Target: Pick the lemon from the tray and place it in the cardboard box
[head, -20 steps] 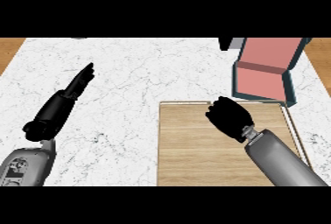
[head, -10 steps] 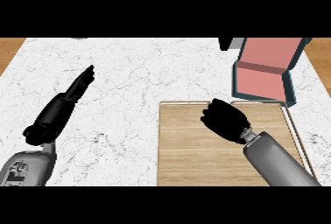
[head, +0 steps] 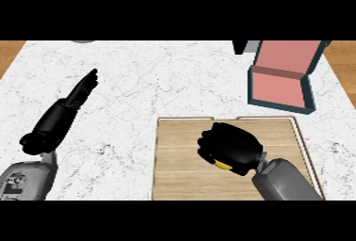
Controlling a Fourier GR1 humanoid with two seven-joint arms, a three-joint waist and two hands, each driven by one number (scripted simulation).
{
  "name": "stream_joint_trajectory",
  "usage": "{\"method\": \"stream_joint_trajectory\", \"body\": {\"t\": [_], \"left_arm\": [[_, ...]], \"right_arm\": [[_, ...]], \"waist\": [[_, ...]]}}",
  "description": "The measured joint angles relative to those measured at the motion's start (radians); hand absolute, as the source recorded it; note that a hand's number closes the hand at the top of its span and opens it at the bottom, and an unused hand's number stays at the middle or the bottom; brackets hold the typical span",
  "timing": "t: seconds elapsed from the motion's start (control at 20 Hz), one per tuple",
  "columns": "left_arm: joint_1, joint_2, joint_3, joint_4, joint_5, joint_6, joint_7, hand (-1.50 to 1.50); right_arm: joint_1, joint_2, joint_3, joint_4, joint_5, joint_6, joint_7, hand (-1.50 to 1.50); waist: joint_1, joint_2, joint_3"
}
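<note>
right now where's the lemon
In the head view the lemon is on the right side, over the wooden tray, mostly hidden inside the curled right hand; only a yellow sliver shows. The cardboard box lies beyond it.

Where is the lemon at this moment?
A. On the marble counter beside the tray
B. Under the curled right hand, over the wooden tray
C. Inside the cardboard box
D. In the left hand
B: a bit of the yellow lemon shows beneath the right hand, curled over the tray.

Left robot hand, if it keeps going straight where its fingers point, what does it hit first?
Probably nothing: the left robot hand points up-right across bare marble counter; the way looks free.
</note>
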Motion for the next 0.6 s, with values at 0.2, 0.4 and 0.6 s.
{"method": "stream_joint_trajectory", "body": {"t": [0.2, 0.4, 0.6], "left_arm": [[0.009, -0.005, 0.004, -0.013, 0.002, -0.003, 0.009, 0.0], [0.008, -0.015, 0.001, -0.01, -0.01, 0.005, 0.013, 0.0], [0.013, -0.011, 0.006, -0.02, -0.011, 0.001, 0.015, 0.0]], "right_arm": [[0.029, -0.01, -0.041, -0.154, -0.064, 0.019, -0.031, 1.5], [0.033, -0.019, -0.136, -0.32, -0.159, 0.103, -0.012, 1.5], [0.019, 0.042, -0.269, -0.398, -0.252, 0.163, 0.109, 1.5]], "waist": [[-0.001, 0.0, 0.002], [-0.004, 0.0, 0.003], [-0.005, 0.0, 0.003]]}}
